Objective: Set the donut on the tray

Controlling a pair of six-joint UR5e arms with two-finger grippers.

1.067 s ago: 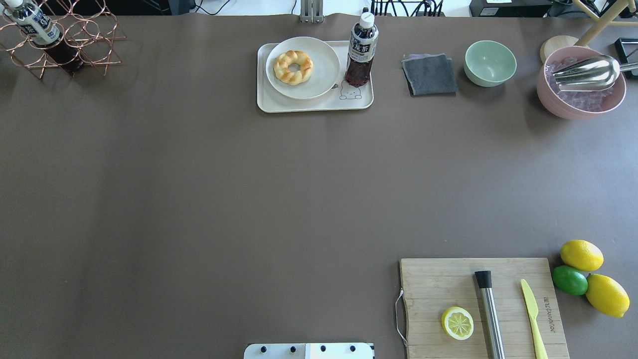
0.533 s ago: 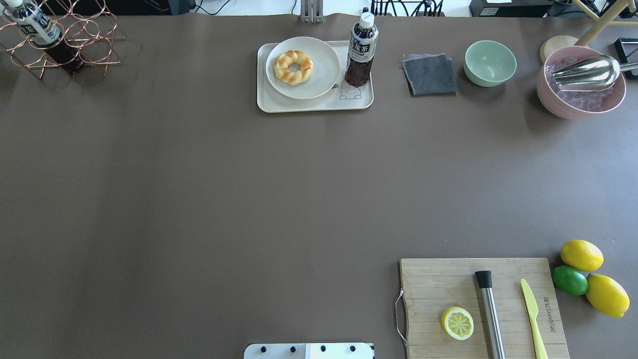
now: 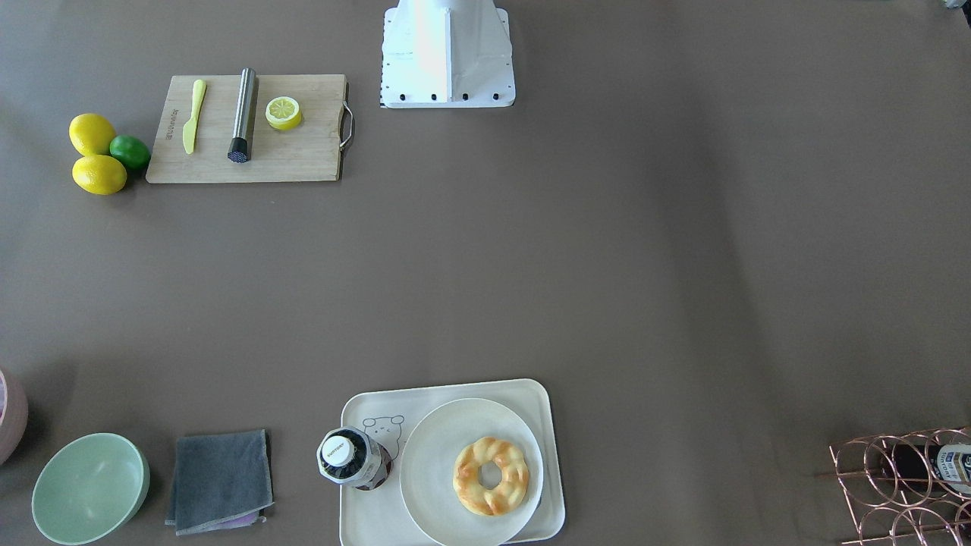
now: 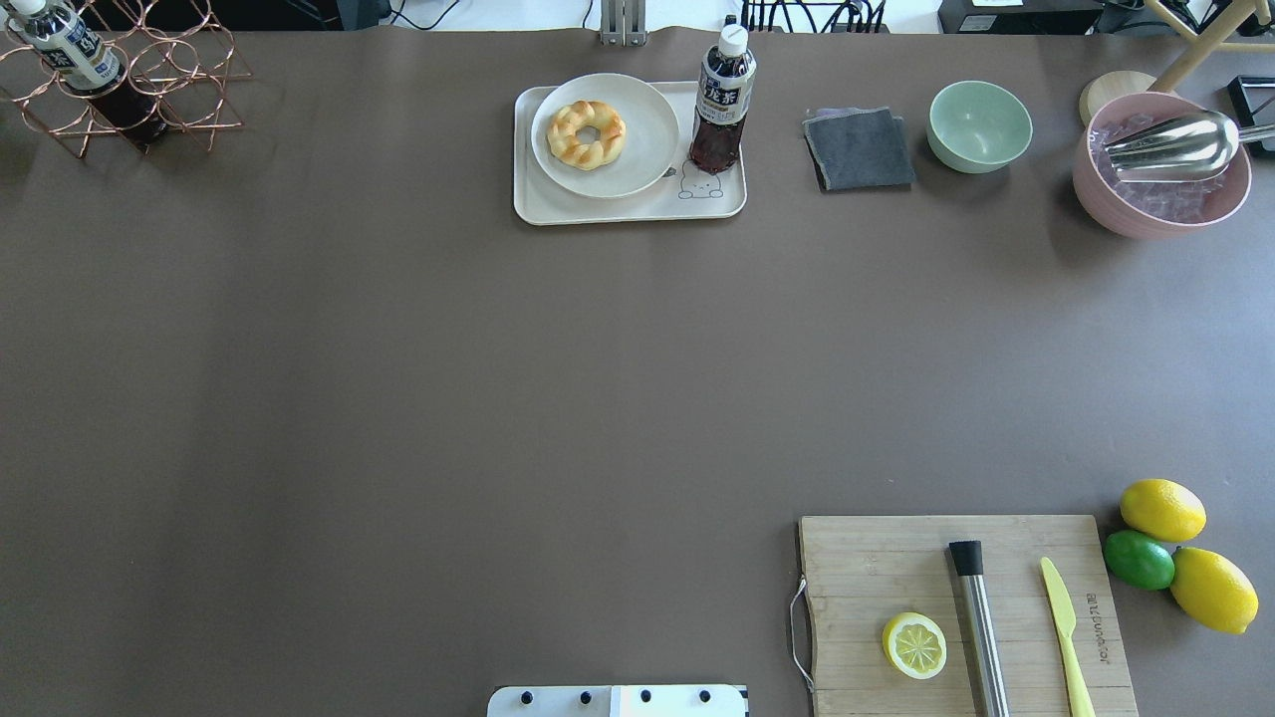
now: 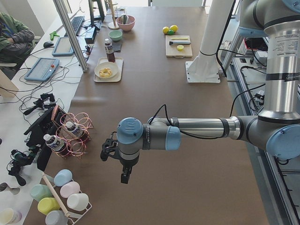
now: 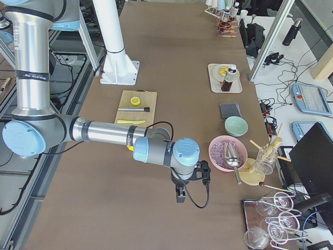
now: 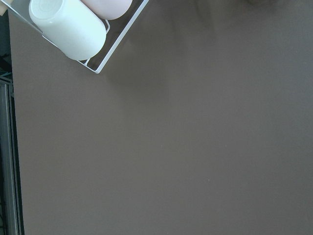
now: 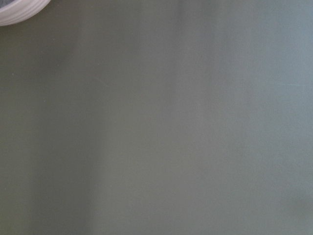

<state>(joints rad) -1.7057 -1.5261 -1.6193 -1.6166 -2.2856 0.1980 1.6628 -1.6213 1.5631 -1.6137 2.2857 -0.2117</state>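
Observation:
The golden braided donut [image 4: 610, 127] lies on a round white plate [image 4: 647, 129] that sits on the cream tray [image 4: 628, 211] at the table's far middle. The front-facing view shows the same donut [image 3: 470, 478], plate [image 3: 432, 455] and tray [image 3: 364, 523]. My left gripper [image 5: 124, 174] hangs over bare table on the table's left part, far from the tray. My right gripper [image 6: 180, 196] hangs over bare table near the pink bowl. Both show only in the side views, so I cannot tell whether they are open or shut. Neither wrist view shows fingers.
A dark tea bottle [image 4: 722, 105] stands on the tray's right part. A grey cloth [image 4: 859, 149], green bowl [image 4: 979, 124] and pink bowl with scoop [image 4: 1160, 169] stand to the right. A cutting board [image 4: 896, 568] with a lemon half [image 4: 914, 645] lies near right. A wire rack [image 4: 129, 80] stands far left.

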